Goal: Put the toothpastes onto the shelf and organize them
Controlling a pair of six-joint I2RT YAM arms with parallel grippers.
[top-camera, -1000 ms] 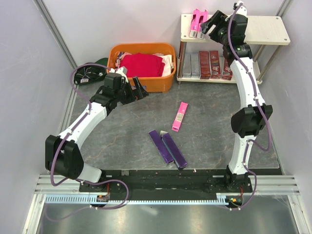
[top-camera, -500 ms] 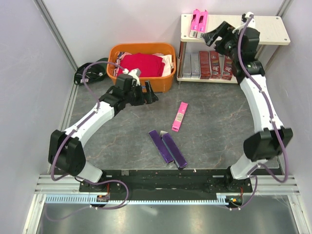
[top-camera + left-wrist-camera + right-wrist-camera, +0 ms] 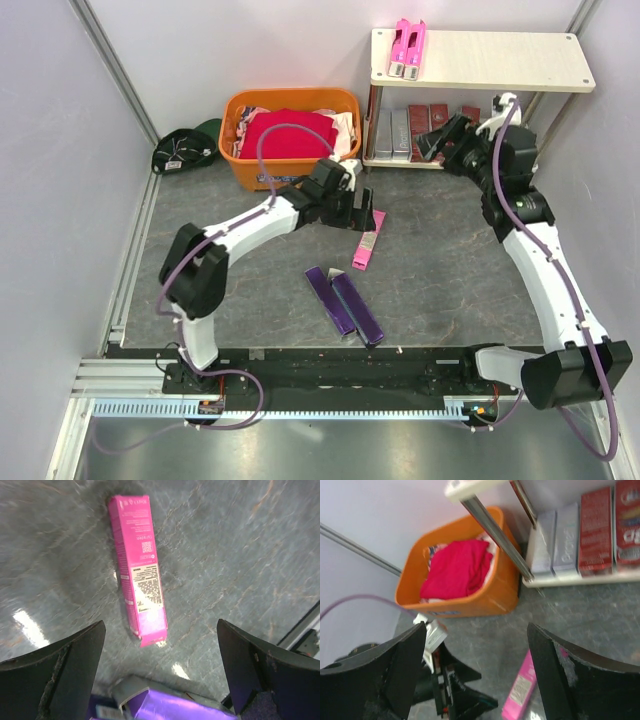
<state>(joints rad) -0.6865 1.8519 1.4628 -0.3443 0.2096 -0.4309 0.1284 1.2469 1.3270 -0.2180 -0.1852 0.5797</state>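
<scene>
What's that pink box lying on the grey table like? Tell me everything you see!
The pink box is long and slim and looks like cardboard. It is hot pink, with a white panel of tiny black print and a small square code. It lies flat on the grey table, near two purple boxes but not touching them. The left end effector hangs open above it, not touching.

pink toothpaste (image 3: 137, 570) — lying flat | purple toothpastes (image 3: 357, 308) — flat, side by side | shelf (image 3: 500, 60) — pink pair (image 3: 408, 48) atop
</scene>
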